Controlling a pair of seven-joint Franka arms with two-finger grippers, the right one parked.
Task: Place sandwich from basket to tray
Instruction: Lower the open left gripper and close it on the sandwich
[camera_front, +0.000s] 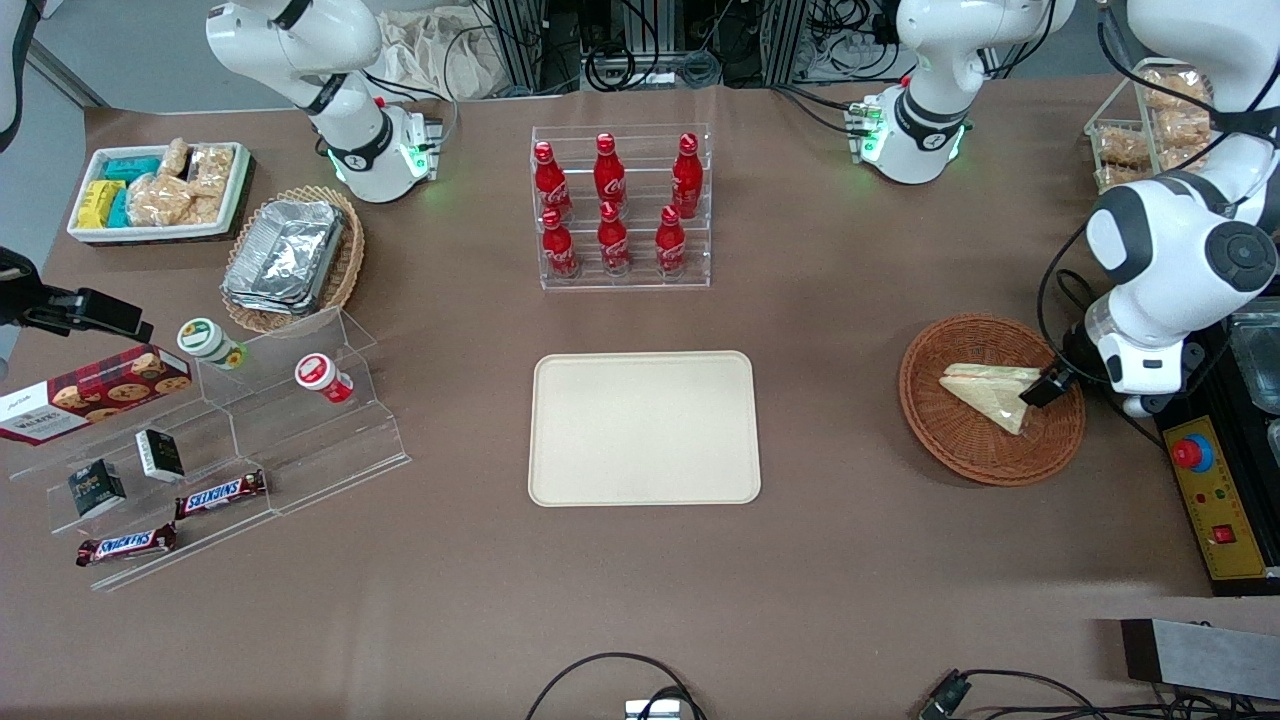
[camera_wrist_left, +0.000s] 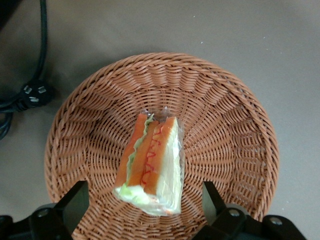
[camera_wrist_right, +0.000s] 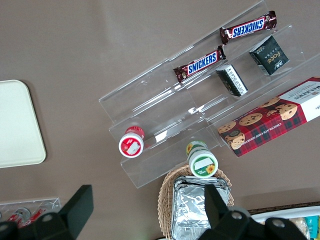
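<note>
Front view: we see our tool well above the basket, at the edge of the sandwich on the working arm's side.
Tool state: released; from the wrist camera its two fingers stand wide apart with the sandwich below the gap, and we see no contact on either side.
Sandwich: it lies inside the basket, directly under our tool, upright on an edge in the front view, with the orange and green filling along its cut edge turned up toward the wrist camera.
Why we hold this way: we judge the fingers are spread to take the wedge across its bread faces, since the wrap looks slippery and the narrow tip offers little to hold.
Basket: its low woven wall leaves room for us to come down from above.
Tray: it sits bare on the worktop, well apart from our tool toward the parked arm's end; we judge its low rim makes for an easy set-down.
Bottle rack: farther from the front camera than the tray, off the straight path from tool to tray.
Step in hand: we judge the pick is about to happen; the sandwich is not yet gripped or lifted.
Risk: closing too hard could crush the soft bread.
</note>
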